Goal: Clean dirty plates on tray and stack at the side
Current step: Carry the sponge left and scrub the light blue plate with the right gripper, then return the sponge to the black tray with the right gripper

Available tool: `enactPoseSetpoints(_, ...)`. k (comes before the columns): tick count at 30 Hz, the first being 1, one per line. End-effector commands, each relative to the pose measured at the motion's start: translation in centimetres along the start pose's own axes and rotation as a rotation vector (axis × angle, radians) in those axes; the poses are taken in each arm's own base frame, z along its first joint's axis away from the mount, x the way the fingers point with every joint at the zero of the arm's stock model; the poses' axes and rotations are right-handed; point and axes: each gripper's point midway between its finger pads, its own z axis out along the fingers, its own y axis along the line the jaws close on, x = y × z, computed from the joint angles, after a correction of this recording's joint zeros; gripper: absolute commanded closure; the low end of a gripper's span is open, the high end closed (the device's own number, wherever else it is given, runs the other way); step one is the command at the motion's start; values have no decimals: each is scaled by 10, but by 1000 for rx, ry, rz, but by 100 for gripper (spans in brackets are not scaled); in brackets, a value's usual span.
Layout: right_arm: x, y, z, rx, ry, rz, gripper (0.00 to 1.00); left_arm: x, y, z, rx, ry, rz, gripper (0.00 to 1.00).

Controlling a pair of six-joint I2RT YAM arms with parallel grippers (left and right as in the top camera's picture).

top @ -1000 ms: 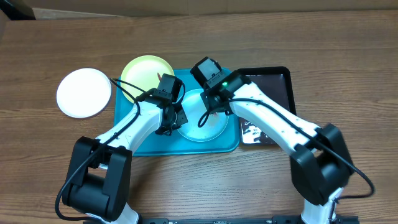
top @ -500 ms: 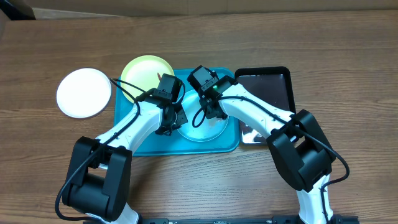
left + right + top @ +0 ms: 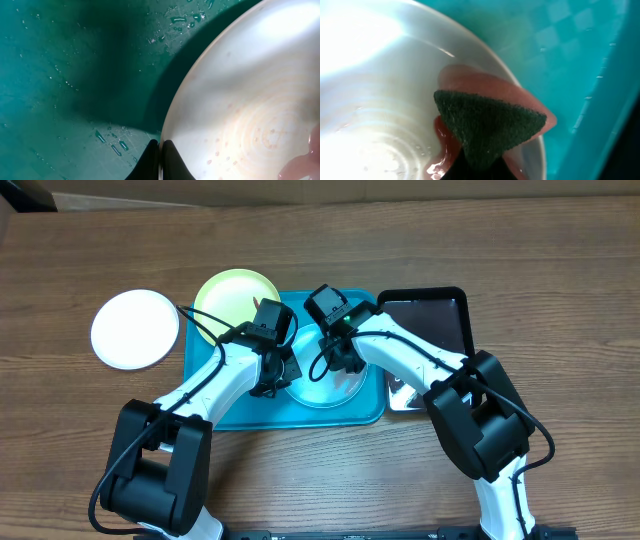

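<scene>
- The white plate (image 3: 135, 330) lies alone on the bench (image 3: 560, 300) at the far left, apart from the tray.
- The yellow plate (image 3: 232, 295) comes next. Most of it overlaps the far left corner of the tray (image 3: 300, 416), and the rest of it sticks out over the bench.
- The tray sits in the middle of the bench. In the left wrist view its floor is wet, with droplets (image 3: 112, 142) close to the plate rim.
- The left end effector (image 3: 278, 375) is down inside the tray at the left edge of the blue plate (image 3: 322, 393). Its fingertips (image 3: 172, 162) are pinched together on that plate's rim.
- The blue plate lies in the right half of the tray and looks wet and glossy from both wrist cameras.
- The right end effector (image 3: 340, 365) is over the blue plate from the right side, clamped tight on a sponge (image 3: 487, 125). The sponge is pink with a dark green scouring face, and it presses on the plate's inner surface near the rim.
- The black tray (image 3: 440, 320) lies just beside the turquoise one on the right, partly under the right arm.
</scene>
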Motion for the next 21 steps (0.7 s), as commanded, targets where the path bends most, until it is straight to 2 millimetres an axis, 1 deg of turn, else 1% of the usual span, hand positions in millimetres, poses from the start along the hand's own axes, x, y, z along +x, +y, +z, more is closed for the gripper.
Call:
enactPoseSetpoints(1,34,51,18,-262,141,-66,96,2,-2,-4,13,-6,30,96)
enactPoseSetpoints(5,37,65,12,-351,162,-67,96,2,-3,-4,13,-7,30,96)
enactPoseSetpoints(8,39,76,7,-428,165,-101,96,2,-2,-4,13,-6,30,96)
enactPoseSetpoints(11,29,80,-10,-529,150,-98,96,2,-2,-4,13,-6,30,96)
enactPoseSetpoints(13,18,76,-24,-590,127,-74,96,2,-2,-4,13,-6,30,96)
enactPoseSetpoints(16,1,63,-50,-689,74,-59,96,2,-2,-4,13,-6,30,96)
enactPoseSetpoints(19,-13,43,-76,-779,27,-7,96,2,-2,-4,12,-6,30,96)
enactPoseSetpoints(21,-18,26,-94,-827,1,15,96,2,-2,-4,12,-7,30,96)
